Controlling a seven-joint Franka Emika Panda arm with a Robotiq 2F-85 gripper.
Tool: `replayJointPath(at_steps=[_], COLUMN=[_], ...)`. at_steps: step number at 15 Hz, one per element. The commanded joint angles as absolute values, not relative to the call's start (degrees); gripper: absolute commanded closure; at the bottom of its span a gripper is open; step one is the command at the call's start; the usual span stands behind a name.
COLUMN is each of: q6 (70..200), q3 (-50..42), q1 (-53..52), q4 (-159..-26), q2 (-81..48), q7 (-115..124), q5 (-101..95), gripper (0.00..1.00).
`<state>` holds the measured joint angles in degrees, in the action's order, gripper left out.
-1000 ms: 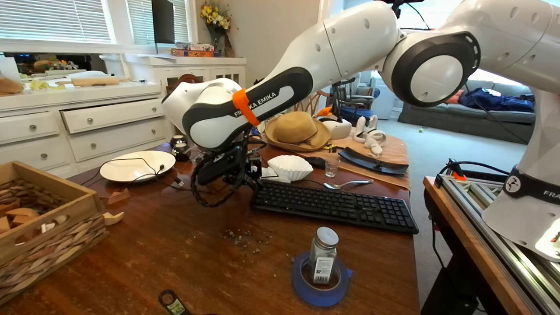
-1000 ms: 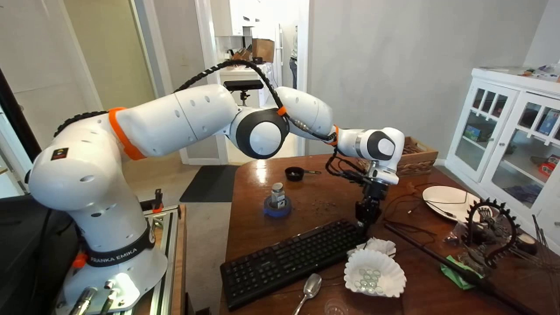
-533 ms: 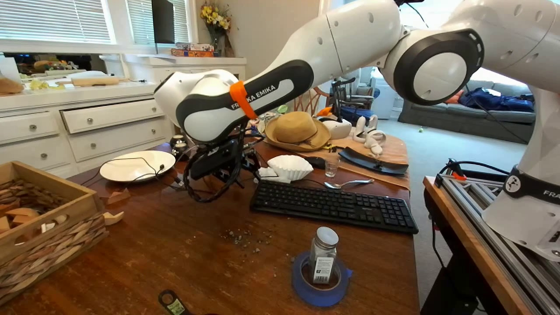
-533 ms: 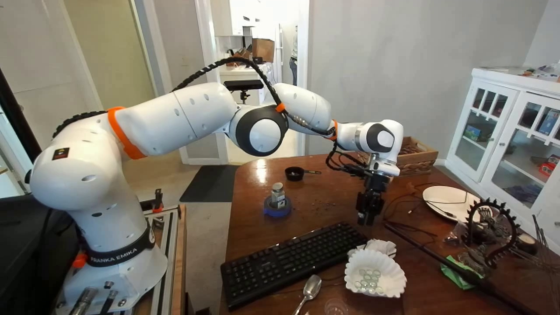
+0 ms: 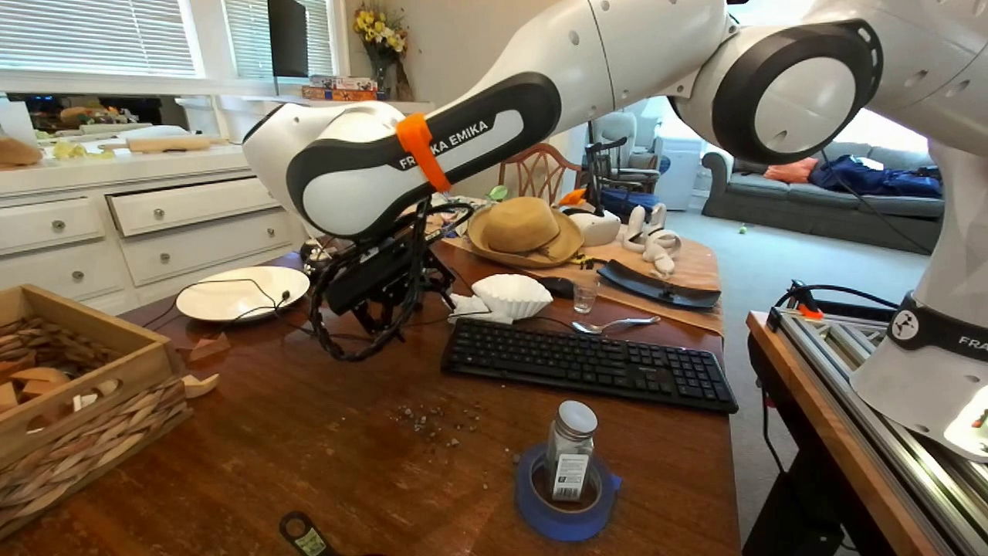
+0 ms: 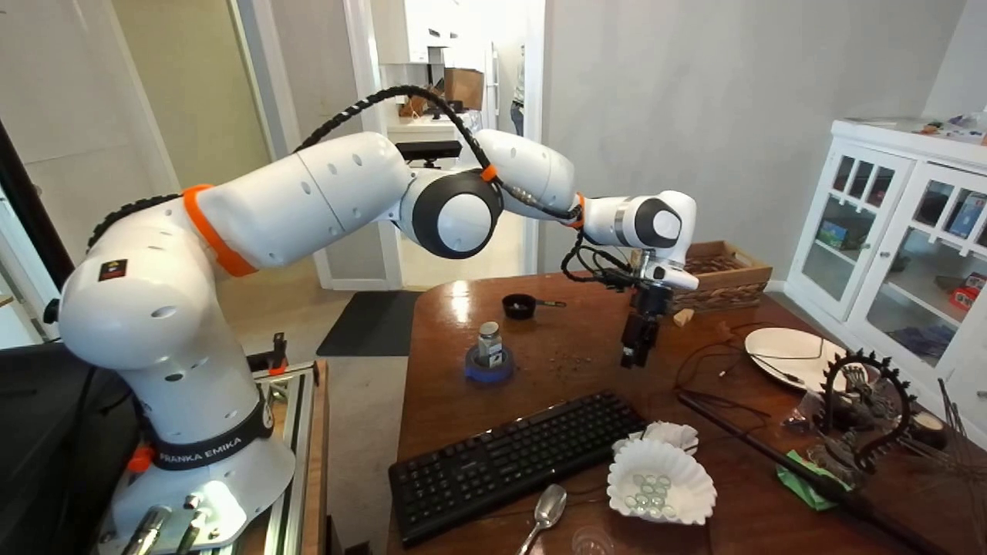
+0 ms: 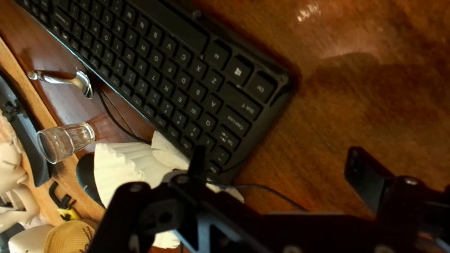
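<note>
My gripper (image 7: 277, 154) is open in the wrist view, its two black fingers well apart with bare table and a thin cable seen between them. Nothing is held. Nearest to it is a black keyboard (image 7: 158, 70), whose Esc-key corner lies below and partly behind the left finger. In an exterior view the gripper (image 6: 634, 356) hangs above the table, beyond the far end of the keyboard (image 6: 517, 462). Beside that end sit a white fluted bowl (image 6: 698, 493) with several clear glass pebbles and a crumpled white piece (image 6: 678, 435). Cables partly hide the fingers in an exterior view.
A jar (image 5: 571, 452) stands inside a blue tape roll (image 5: 567, 527). Around lie a spoon (image 6: 549, 505), a drinking glass (image 7: 66, 140), a white plate (image 5: 204, 305) with a cable over it, a wooden basket (image 5: 166, 371), a small black pan (image 6: 518, 308) and scattered grit (image 5: 424, 421).
My gripper has risen from beside the keyboard's end and drawn away from it toward the basket's side of the table. Its jaws have opened. The keyboard shows little or no shift.
</note>
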<state>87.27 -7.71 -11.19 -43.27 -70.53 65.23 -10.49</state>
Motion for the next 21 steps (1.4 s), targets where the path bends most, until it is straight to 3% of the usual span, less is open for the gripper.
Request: replayJointPath(at_steps=[1, 21], q6=[89.77, 97.56], q3=[-6.19, -6.08], q1=[-11.51, -14.81], q4=[-51.60, -72.04], q2=[-67.30, -57.66], q7=[55.88, 45.16], q5=[-11.82, -17.42], gripper=[0.00, 0.00])
